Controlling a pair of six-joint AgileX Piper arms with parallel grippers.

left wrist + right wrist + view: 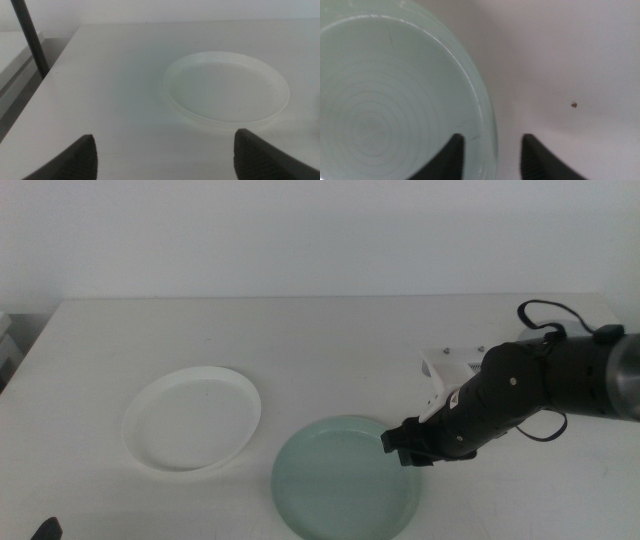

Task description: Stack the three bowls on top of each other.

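Your right gripper (405, 446) is reaching in from the right of the middle view, sitting at the right rim of the mint green bowl (340, 480) in the lower centre of the frame. Its jaws are standing apart, one inside the rim and one outside, not yet pinching it. The white bowl (192, 418) is lying to the left of centre, apart from the green one. Your left gripper (165, 155) is waiting at the bottom left, jaws spread wide, facing the white bowl.
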